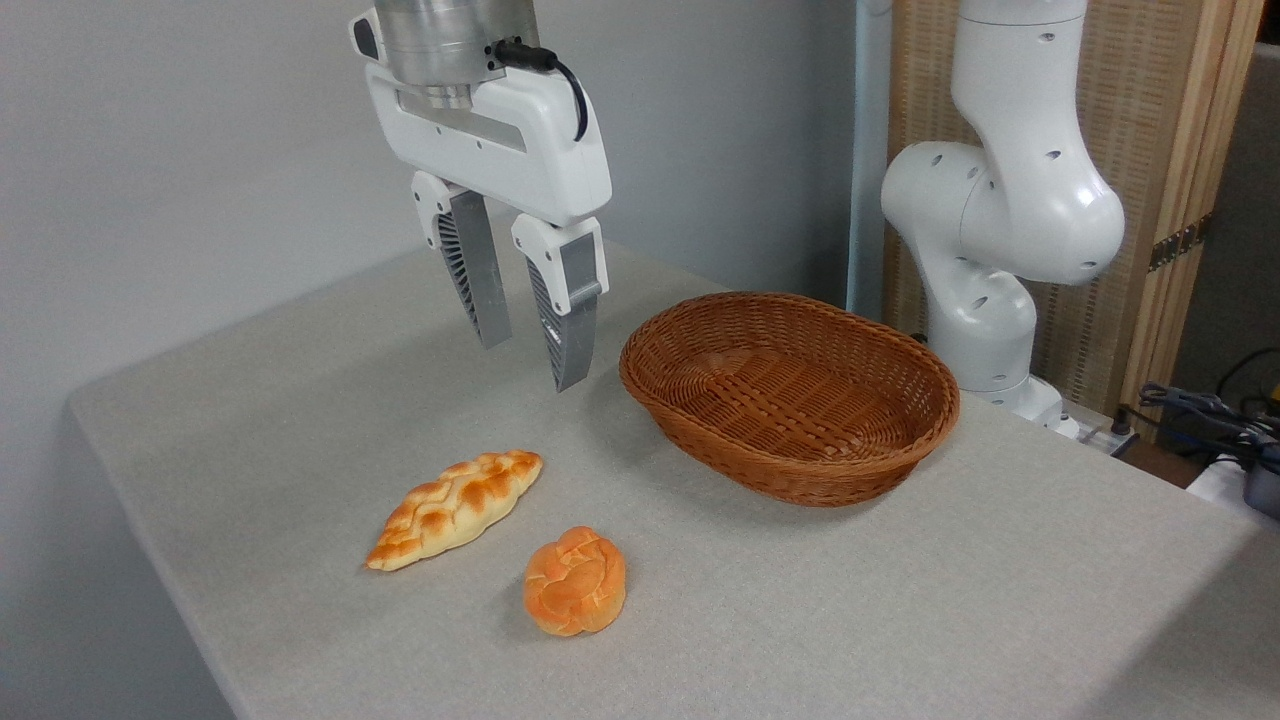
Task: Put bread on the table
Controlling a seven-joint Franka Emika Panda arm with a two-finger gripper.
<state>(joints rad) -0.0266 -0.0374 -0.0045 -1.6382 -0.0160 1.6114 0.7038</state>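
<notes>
No readable text, label, brand, number or sign is showing anywhere in the camera view.
</notes>
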